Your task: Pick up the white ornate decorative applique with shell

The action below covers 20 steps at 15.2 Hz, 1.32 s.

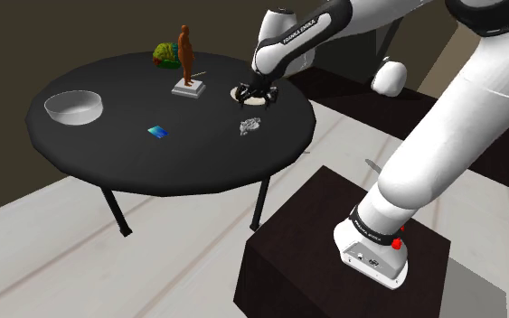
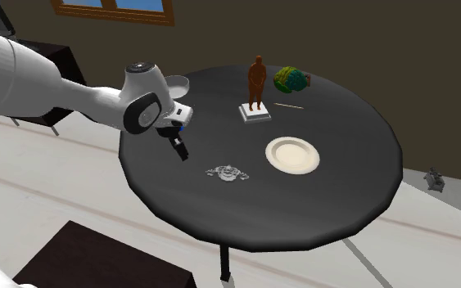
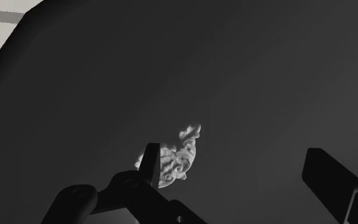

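The white ornate applique [image 1: 249,126] [image 2: 228,173] lies flat on the round black table [image 1: 108,158] [image 2: 343,192]. My black gripper [image 1: 255,92] [image 2: 179,148] hangs a little above the table, just beyond the applique in the shoulder view and up-left of it in the second exterior view. In the wrist view the gripper [image 3: 238,170] is open with nothing between the fingers. The applique [image 3: 179,153] lies on the table [image 3: 266,76] by one finger [image 3: 151,162], which partly covers it; the other finger [image 3: 327,173] is far off to the side.
Also on the table are a white bowl [image 1: 73,107] [image 2: 292,154], a brown figurine on a white base [image 1: 187,63] [image 2: 255,84], a green object [image 1: 164,54] [image 2: 290,79], a small blue card [image 1: 158,133] and a thin stick [image 2: 288,105]. The dark stand box [image 1: 325,253] is close to the table's edge.
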### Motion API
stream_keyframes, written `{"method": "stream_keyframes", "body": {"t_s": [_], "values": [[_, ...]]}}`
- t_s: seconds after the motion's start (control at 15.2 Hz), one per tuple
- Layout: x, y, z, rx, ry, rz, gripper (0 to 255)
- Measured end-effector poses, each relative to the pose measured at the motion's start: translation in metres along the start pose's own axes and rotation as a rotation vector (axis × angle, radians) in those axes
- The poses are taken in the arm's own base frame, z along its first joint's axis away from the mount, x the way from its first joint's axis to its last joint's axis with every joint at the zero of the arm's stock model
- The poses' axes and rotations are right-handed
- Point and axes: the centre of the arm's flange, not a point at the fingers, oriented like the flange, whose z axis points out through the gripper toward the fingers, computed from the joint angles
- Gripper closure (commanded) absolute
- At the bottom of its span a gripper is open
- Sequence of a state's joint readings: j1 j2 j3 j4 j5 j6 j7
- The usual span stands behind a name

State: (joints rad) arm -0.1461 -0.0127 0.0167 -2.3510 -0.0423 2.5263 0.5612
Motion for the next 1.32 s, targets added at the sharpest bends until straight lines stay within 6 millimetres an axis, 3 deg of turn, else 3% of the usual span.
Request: {"method": "stream_keyframes", "body": {"t_s": [0.46, 0.92, 1.32], "values": [[0.039, -0.005, 0.081, -0.036, 0.015, 0.108, 0], [0.082, 0.005, 0.160, -0.072, 0.031, 0.214, 0], [0.080, 0.008, 0.194, -0.076, 0.033, 0.225, 0]]}}
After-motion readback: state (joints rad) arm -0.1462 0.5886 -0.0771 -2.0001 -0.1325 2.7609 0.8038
